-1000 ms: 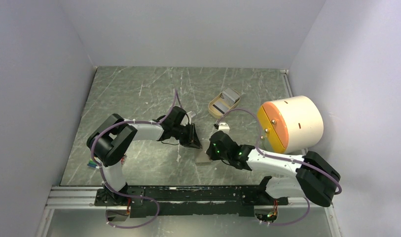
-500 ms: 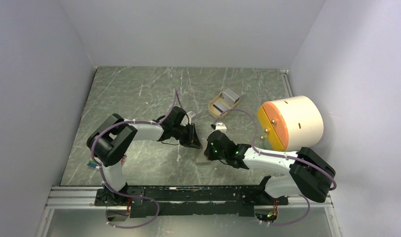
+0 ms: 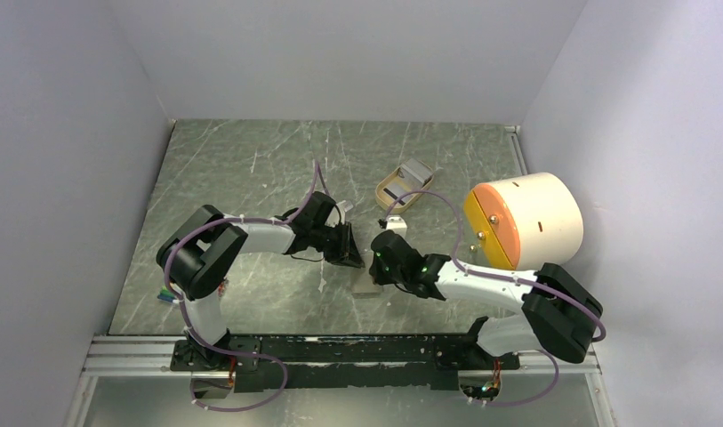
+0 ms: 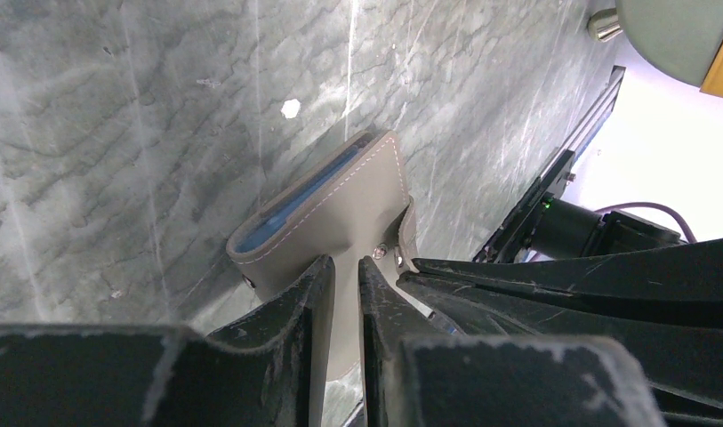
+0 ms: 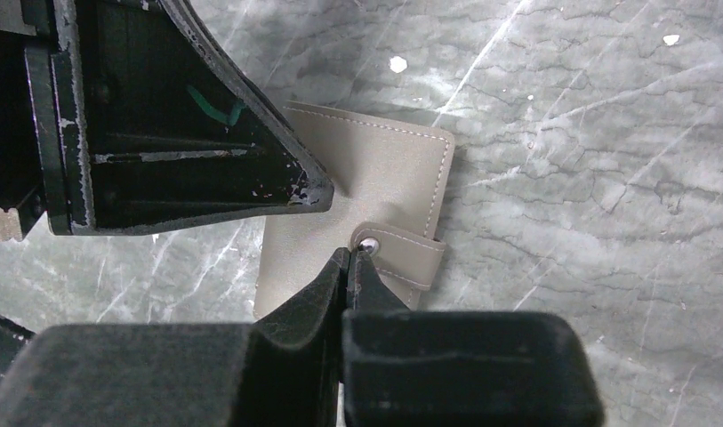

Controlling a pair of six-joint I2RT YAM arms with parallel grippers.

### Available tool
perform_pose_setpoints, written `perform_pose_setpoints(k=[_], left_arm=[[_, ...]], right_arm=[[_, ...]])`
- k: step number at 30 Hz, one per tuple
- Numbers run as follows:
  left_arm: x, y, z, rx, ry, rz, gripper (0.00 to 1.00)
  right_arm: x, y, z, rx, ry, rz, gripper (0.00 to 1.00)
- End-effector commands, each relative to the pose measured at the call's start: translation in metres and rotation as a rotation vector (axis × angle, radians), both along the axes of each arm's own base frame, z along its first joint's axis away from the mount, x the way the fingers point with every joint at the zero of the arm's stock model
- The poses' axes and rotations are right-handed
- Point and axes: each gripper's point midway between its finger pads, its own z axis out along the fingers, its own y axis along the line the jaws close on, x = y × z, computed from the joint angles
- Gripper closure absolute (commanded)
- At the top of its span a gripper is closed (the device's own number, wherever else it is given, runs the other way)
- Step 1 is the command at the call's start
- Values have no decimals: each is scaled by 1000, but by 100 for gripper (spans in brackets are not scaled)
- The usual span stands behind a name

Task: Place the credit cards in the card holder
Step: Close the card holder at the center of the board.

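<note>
The card holder [image 3: 367, 283] lies folded shut on the marble between my two arms, grey-olive with pale stitching [image 5: 366, 169]. A blue layer shows in its open edge [image 4: 286, 206]; I cannot tell whether that is a card or the lining. No loose credit cards are in view. My left gripper [image 4: 346, 265] stands over the holder's cover, jaws a narrow slit apart with nothing between them, and one fingertip [image 5: 311, 191] rests on the cover. My right gripper [image 5: 349, 253] is shut on the end of the strap [image 5: 406, 260] beside the round snap button.
A tan oval tray [image 3: 402, 189] with silver sticks stands behind the holder. The big cream cylinder with an orange face [image 3: 522, 222] lies at the right by the wall. The black rail [image 3: 340, 349] runs along the near edge. The two grippers almost touch.
My right arm has shifted a little left and forward, its tips shut on the holder's strap. The left arm and the holder have not moved.
</note>
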Motion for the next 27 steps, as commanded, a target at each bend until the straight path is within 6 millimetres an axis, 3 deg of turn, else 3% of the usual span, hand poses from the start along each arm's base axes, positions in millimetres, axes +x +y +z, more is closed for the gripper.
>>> perform_pose_setpoints(k=[1, 27], left_arm=[[-11, 2, -9, 14, 27, -24, 78], [-11, 2, -7, 13, 27, -21, 78]], right_arm=[[3, 0, 1, -29, -7, 6, 100], [-7, 6, -20, -70, 72, 63, 100]])
